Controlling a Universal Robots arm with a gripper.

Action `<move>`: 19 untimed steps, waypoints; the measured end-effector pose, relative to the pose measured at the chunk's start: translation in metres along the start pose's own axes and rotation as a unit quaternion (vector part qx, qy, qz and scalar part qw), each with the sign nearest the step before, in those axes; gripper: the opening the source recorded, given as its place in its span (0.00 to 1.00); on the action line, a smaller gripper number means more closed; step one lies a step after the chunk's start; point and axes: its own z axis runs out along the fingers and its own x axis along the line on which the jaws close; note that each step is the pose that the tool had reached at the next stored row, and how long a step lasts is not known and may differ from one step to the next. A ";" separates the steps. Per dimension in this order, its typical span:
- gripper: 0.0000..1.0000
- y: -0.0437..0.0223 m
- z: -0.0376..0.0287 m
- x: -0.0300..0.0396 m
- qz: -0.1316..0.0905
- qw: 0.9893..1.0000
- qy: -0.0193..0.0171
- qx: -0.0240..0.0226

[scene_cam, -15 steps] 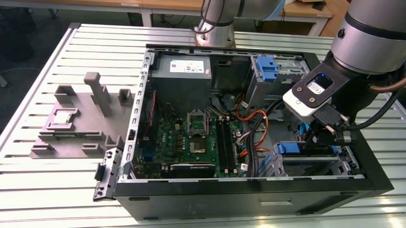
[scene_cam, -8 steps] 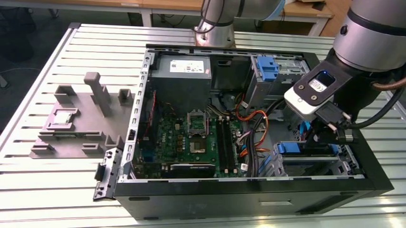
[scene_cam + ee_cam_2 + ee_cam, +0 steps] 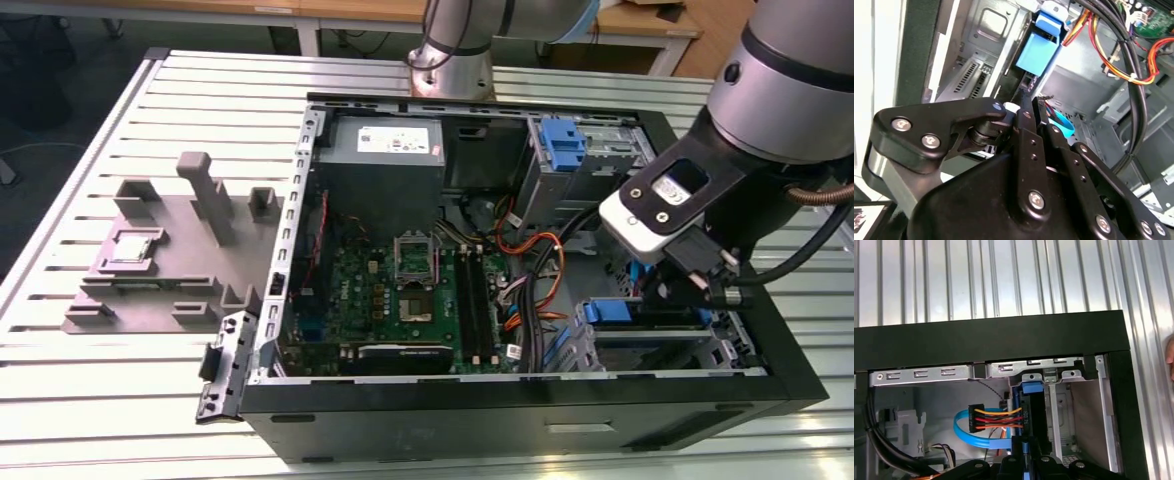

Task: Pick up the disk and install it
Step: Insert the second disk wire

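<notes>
Item: disk, held edge-on inside the open case, at the drive bay in the corner nearest the exterior view's right. In the first wrist view it stands as a dark slab with a blue rail tab at its far end, between the bay's metal walls. In the second wrist view the same blue rail sits ahead of the fingers.

Tool: gripper, jaws drawn narrow and clamped on the disk's near edge; the black linkage bars crowd the second wrist view.

Step in hand, as judged: pick-up done; installation under way, disk partly entered or lined up with the bay, seating not confirmed.

Next move calls for, as judged: straight travel along the bay rails, the disk kept square, and clearance from the blue ribbon cable and the orange-red power lead just beside the slot.

Other contents: motherboard; power supply with white sticker; grey fixture on the slatted table.

Writing: sticker print and small marks on the disk's edge, none legible.
</notes>
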 end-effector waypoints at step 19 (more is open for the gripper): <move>0.16 0.0006 0.0009 -0.0060 -0.007 1.000 0.003 0.000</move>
